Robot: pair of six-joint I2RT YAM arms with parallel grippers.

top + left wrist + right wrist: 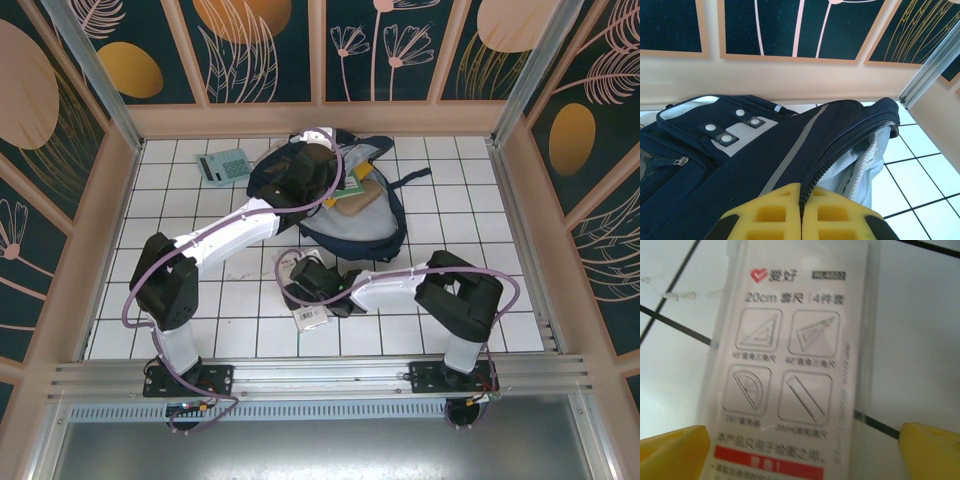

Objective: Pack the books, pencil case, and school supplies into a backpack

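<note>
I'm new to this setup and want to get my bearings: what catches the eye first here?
The big navy backpack lies open at the far middle, and the left gripper is shut on its zipper edge. Nearer, the right gripper hangs open over a white-and-red pack lying flat. A teal calculator sits at far left.

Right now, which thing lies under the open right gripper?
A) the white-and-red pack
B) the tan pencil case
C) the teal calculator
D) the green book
A: in the right wrist view the white-and-red pack lies flat on the tiled table, with the right gripper open wide above it.
</note>
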